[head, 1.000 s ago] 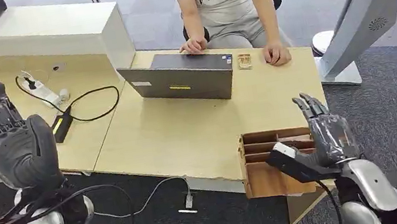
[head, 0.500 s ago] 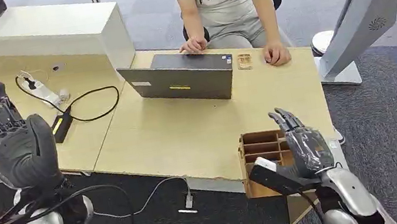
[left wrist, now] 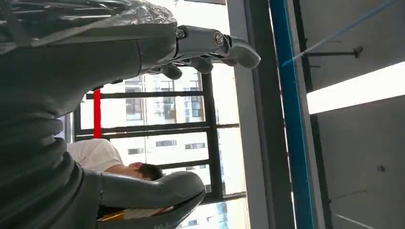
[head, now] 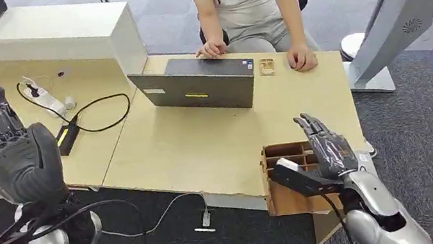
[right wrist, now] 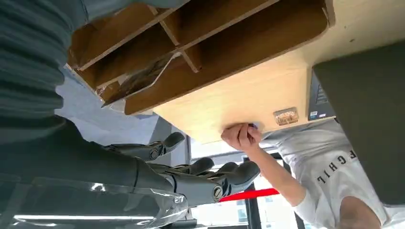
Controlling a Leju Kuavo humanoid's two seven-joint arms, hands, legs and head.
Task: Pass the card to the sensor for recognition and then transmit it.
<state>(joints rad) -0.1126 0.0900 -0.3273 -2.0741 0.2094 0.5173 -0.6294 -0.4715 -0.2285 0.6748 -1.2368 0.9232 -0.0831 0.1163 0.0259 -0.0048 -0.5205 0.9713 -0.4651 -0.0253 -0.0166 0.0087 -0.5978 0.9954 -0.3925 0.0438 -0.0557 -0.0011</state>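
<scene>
Card (right wrist: 141, 77): likely the flat pale sleeve-like piece lying in one slot of the wooden box (head: 284, 195), seen in the right wrist view; the head view does not show it clearly. The box sits at the near edge of the counter (head: 204, 143), on the robot's right side. Right hand (head: 328, 149) hovers over the box's right part, fingers (right wrist: 234, 174) straight and slightly apart, holding nothing. Left hand (head: 6, 150) is raised well off to the left, palm inward, fingers spread, empty. Step in hand, by my reading: reach for the card. To do it well, tip the fingers down toward the slot that holds the card, come in along the slot rather than across the dividers, then pinch the card's free edge between thumb and finger; the dividers are thin and close, so a wide hand may catch on them. Which object is the sensor, cannot tell. Laptop (head: 199, 87) and person (head: 241, 2) sit at the far side. Versus a second ago: right hand has moved left, from beside the box's right edge to over it; left hand is unchanged, and the box, laptop and person are in place.
</scene>
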